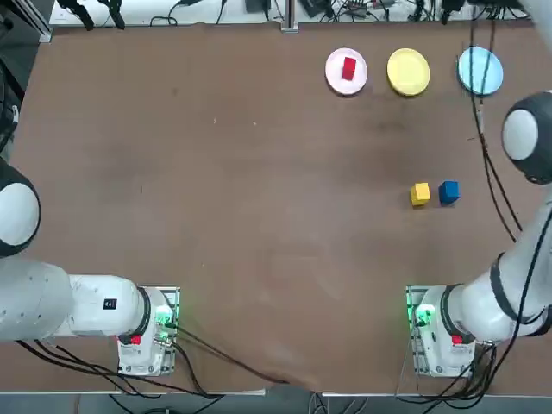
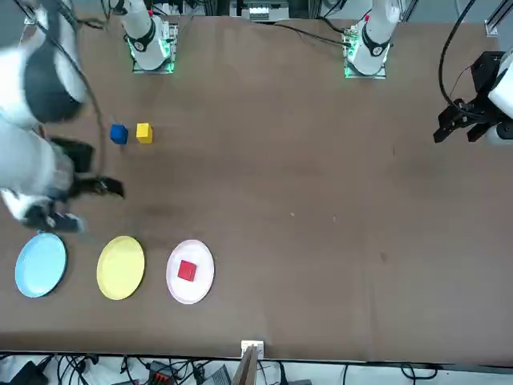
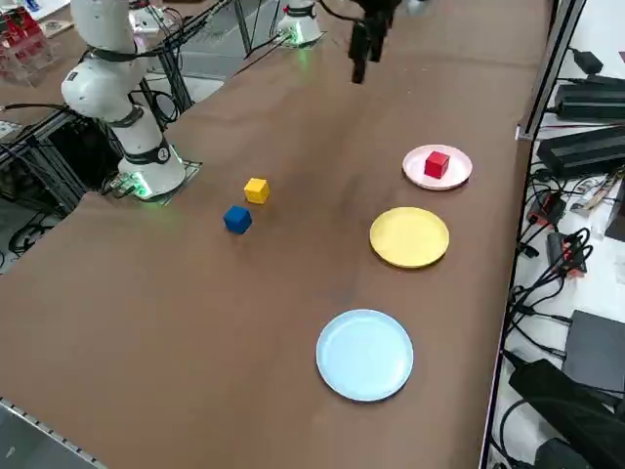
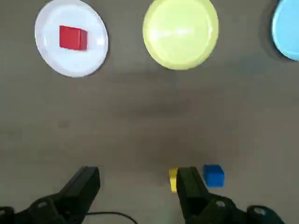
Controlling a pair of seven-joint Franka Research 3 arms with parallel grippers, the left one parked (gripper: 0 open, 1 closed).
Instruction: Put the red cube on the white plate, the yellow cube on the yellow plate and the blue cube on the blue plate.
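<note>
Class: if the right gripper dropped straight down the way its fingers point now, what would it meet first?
Probably bare table. The right gripper, open and empty, hangs high; the yellow cube sits just beside one finger, though depth is unclear.

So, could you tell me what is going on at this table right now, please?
The right arm is sorting cubes onto plates. The red cube already lies on the white plate. The yellow cube and blue cube sit side by side on the table, with the yellow plate and blue plate bare. The right pincer is open, empty, above the table.
</note>
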